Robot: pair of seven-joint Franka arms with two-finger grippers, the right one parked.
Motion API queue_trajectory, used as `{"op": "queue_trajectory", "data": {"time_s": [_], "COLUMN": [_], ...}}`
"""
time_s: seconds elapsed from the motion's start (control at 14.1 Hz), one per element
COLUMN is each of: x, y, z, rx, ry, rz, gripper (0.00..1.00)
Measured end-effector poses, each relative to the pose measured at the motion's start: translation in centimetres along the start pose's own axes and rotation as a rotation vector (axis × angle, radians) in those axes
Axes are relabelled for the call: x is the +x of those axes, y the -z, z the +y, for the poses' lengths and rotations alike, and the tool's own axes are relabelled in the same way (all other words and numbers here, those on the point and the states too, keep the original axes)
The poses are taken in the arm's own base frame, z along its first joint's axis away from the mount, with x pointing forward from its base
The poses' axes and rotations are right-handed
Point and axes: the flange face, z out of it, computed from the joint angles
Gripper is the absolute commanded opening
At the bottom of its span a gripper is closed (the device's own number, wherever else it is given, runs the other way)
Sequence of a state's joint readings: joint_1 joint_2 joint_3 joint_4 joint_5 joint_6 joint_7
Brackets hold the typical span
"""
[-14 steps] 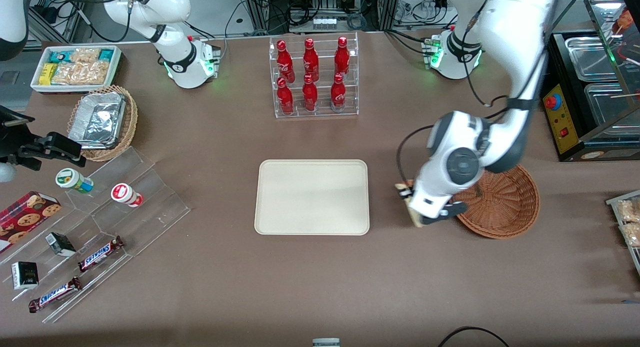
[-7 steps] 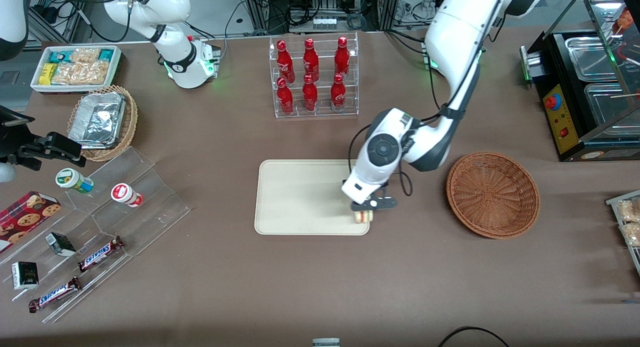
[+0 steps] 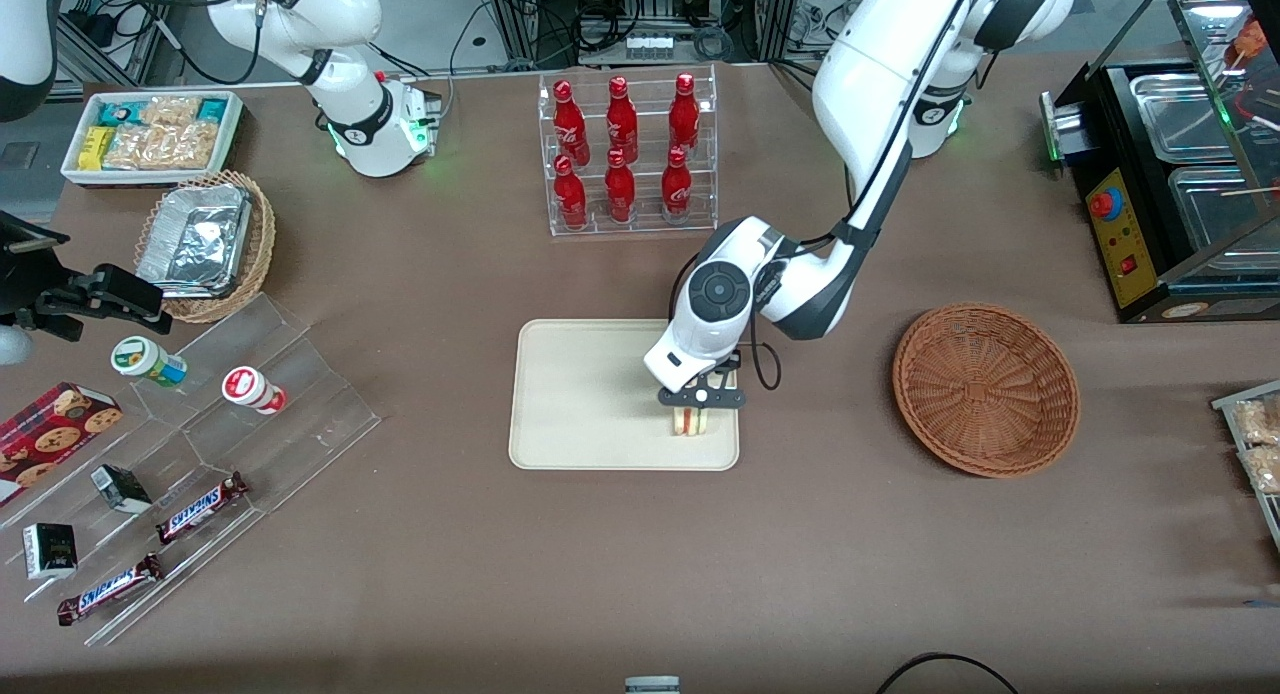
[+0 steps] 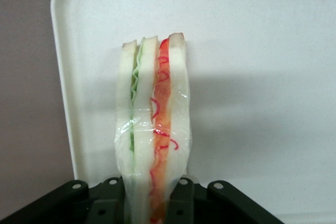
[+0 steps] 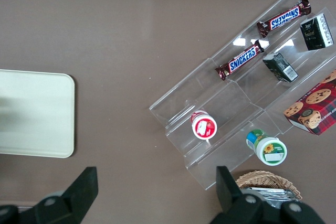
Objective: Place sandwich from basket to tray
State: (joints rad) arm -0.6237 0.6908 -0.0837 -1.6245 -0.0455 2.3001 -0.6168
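Observation:
My left gripper (image 3: 692, 402) hangs over the cream-beige tray (image 3: 580, 394), near the tray's corner closest to the front camera and the basket. It is shut on the sandwich (image 3: 690, 421), a wrapped wedge of white bread with green and red-orange layers. In the left wrist view the sandwich (image 4: 153, 114) stands on edge between the black fingers (image 4: 110, 203), with the gripper (image 4: 152, 203) clamped on its upper edge and the tray (image 4: 262, 77) right under it. The reddish-brown wicker basket (image 3: 986, 389) sits empty toward the working arm's end of the table.
A clear rack of red cola bottles (image 3: 626, 154) stands farther from the front camera than the tray. Toward the parked arm's end lie a clear stepped display (image 3: 200, 454) with snack bars and cups, a foil tray in a light wicker basket (image 3: 205, 244), and a white snack bin (image 3: 152, 134).
The gripper carried the sandwich from beside the basket to over the tray, then slid a little farther in over the tray. The basket now shows empty.

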Motion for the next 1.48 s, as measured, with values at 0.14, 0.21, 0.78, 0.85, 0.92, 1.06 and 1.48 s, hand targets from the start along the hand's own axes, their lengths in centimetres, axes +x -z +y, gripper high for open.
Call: {"op": "queue_trajectory", "data": {"time_s": [0.14,0.21,0.78,0.85,0.92,1.06,1.48], "x": [0.3,0.4,0.7,0.9,1.2,1.5,4.2], "y": [0.0,0.1,1.2,1.7,2.6,5.5,21.2], "z": [0.2,0.2,1.1,1.2,1.1,0.4,-11.5], "rx": [-0.004,-0.005,-0.021,-0.026,-0.03,-0.007,0.086], "ry": [-0.001,-0.002,-0.011,-0.009,-0.005,0.01,0.194], "rz": [0.004,0.006,0.027,0.036,0.047,0.03,0.033], "gripper": [0.29,0.3,1.0,1.0,1.0,1.0,1.0]}}
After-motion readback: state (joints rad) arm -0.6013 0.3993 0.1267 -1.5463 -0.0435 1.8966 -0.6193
